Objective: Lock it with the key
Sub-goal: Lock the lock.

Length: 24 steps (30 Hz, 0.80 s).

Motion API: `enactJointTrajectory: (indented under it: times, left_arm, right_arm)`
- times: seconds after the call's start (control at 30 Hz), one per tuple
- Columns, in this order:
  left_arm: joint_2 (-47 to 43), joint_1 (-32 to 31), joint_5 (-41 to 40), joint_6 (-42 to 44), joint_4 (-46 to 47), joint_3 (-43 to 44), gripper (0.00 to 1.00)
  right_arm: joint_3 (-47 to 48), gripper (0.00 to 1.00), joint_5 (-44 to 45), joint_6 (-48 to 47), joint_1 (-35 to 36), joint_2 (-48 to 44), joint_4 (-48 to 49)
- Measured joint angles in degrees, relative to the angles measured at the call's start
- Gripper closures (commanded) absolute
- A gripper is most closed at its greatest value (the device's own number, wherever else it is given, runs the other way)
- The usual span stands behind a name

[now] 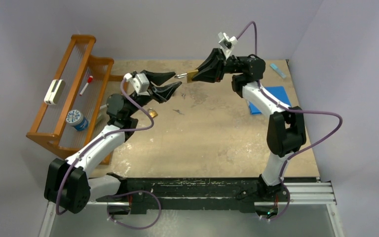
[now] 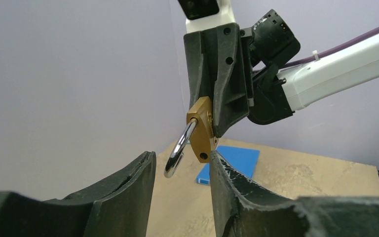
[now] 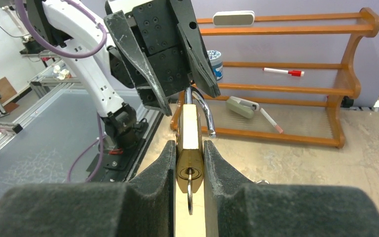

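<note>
My right gripper (image 1: 197, 75) is shut on a brass padlock (image 1: 192, 75) and holds it in the air over the far middle of the table. In the right wrist view the padlock (image 3: 189, 148) sits between my pads, with a key (image 3: 189, 195) in its keyhole. Its silver shackle (image 3: 205, 111) is swung open. My left gripper (image 1: 175, 82) is open, facing the padlock from the left. In the left wrist view the shackle (image 2: 177, 153) and the padlock body (image 2: 201, 131) hang just beyond my open fingertips; the padlock's lower corner is close to the right fingertip (image 2: 222, 170).
A wooden rack (image 1: 64, 94) stands at the left with a whiteboard eraser (image 1: 54, 91), a marker (image 1: 86, 85) and a blue-and-white tub (image 1: 76, 118). A blue book (image 1: 271, 98) lies at the right. A small brass item (image 1: 151, 113) lies on the table by the left arm.
</note>
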Motion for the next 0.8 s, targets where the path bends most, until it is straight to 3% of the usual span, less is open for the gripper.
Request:
enactJointTrajectory:
  times: [0.1,0.27,0.47,0.8]
  left_arm:
    - [0.02,0.0,1.07,-0.46,1.88,0.0,0.63]
    - [0.02,0.0,2.49,-1.18,4.02,0.02,0.6]
    - [0.13,0.0,3.13,-0.9,3.61,1.33,0.59]
    - [0.24,0.72,3.5,2.67,-1.88,3.93,0.5]
  right_arm:
    - [0.04,1.0,-0.33,0.28,0.04,0.07,0.17]
    - [0.55,1.0,-0.66,-2.84,0.04,0.39,-3.13]
    - [0.37,1.0,5.44,-24.61,0.48,-4.17,-28.22]
    - [5.7,1.0,4.72,-34.51,0.48,-6.01,-40.57]
